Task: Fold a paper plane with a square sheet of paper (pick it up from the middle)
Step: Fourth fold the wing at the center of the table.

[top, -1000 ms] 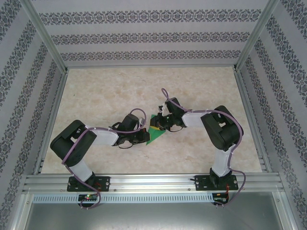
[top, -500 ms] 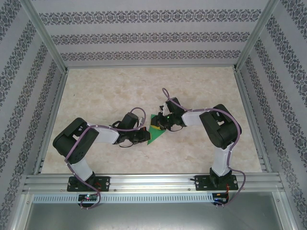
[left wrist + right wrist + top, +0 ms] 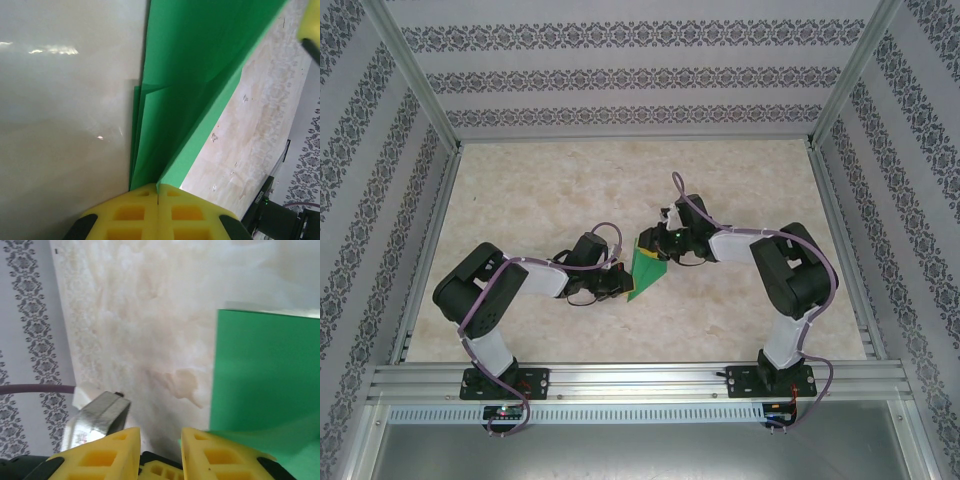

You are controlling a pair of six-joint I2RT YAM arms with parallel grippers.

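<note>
The green sheet of paper (image 3: 646,268) lies at the table's middle, folded in layers into a pointed wedge with one flap raised. My left gripper (image 3: 620,285) is at its left edge. In the left wrist view its yellow fingers (image 3: 135,212) are shut on the paper's (image 3: 190,90) folded edge, and creased layers fan away from the pinch. My right gripper (image 3: 662,246) sits just off the paper's far right corner. In the right wrist view that gripper (image 3: 160,432) is open with bare table and the left gripper's yellow fingertip in its gap. The paper (image 3: 265,370) lies to the right, touching the right finger (image 3: 215,450).
The marble-patterned table (image 3: 550,190) is ringed by an aluminium frame (image 3: 620,375) and patterned walls (image 3: 620,75). A grey metal block (image 3: 100,415) shows beside the right gripper's left finger. Purple cables loop over both wrists.
My right gripper has opened a little and risen slightly, still right beside the paper. The green flap now stands up more. The left gripper has stayed shut on the paper.
</note>
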